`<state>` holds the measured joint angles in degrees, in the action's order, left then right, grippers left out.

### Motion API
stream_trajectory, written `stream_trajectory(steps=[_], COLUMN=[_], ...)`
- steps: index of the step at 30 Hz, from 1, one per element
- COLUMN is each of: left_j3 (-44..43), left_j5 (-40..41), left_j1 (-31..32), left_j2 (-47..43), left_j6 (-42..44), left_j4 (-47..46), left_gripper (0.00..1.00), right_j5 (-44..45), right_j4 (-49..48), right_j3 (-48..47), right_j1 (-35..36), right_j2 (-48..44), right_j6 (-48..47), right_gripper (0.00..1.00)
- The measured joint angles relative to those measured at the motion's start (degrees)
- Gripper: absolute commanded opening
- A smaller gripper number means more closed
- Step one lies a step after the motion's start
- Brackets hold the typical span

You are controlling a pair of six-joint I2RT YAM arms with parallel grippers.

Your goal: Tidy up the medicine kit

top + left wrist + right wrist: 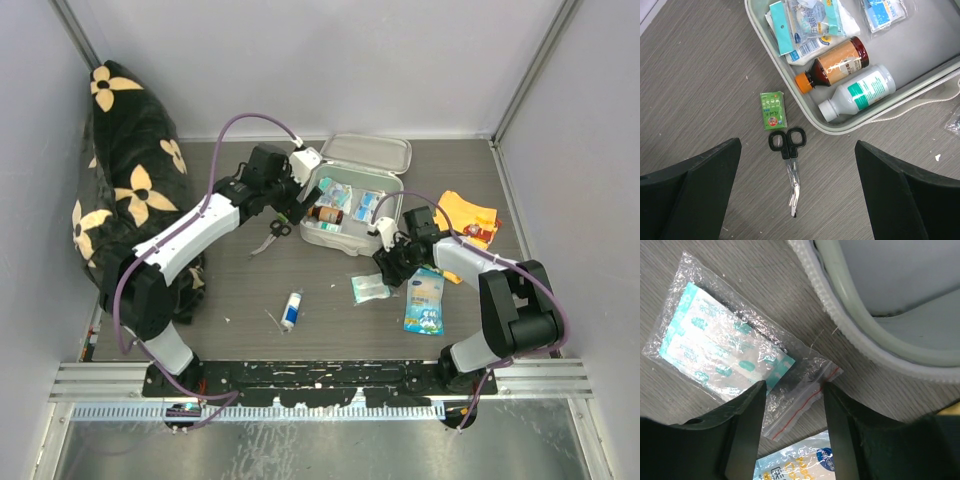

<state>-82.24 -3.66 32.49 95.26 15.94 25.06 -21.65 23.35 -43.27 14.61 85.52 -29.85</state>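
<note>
the kit [375, 155] holds 2 bottles [837, 62] and packs [810, 25]; scissors [788, 150], tube [291, 310] and bag [715, 340] lie out on the worktop [330, 335]; left hand [797, 150] spread wide, right hand [792, 390] part spread over the bag.

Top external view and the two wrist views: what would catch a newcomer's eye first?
The open medicine kit sits at the back centre of the table, with a brown bottle and a white bottle lying inside. A big black flowered cushion fills the left edge. Black-handled scissors lie just outside the kit, and the right gripper stands open astride the corner of a clear zip bag of plasters.
</note>
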Motion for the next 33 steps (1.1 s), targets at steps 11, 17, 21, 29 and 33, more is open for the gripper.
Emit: stream_trajectory(steps=[11, 17, 21, 29, 33], left_j3=[0.35, 0.83, 0.94, 1.07, 1.27], left_j5=[0.02, 0.04, 0.28, 0.44, 0.44], left_j1=[-0.24, -0.28, -0.33, -0.50, -0.81], left_j2=[0.00, -0.04, -0.09, -1.92, -3.02], left_j6=[0.00, 0.13, 0.26, 0.46, 0.46], left_j4=[-0.04, -0.20, -0.24, -0.46, -1.09], left_gripper=[0.99, 0.98, 0.98, 0.98, 0.98], right_j5=[1.51, -0.55, -3.28, -6.27, -6.49], right_j4=[-0.98, 2.91, 9.01, 20.63, 24.37], right_j3=[0.17, -0.68, -3.02, -12.63, -18.36], right_j1=[1.05, 1.03, 1.05, 1.05, 1.05], right_j2=[0.02, -0.61, -2.14, -3.52, -3.56], right_j6=[-0.66, -3.26, -6.95, -13.64, -14.67], right_gripper=[0.25, 0.19, 0.13, 0.03, 0.01])
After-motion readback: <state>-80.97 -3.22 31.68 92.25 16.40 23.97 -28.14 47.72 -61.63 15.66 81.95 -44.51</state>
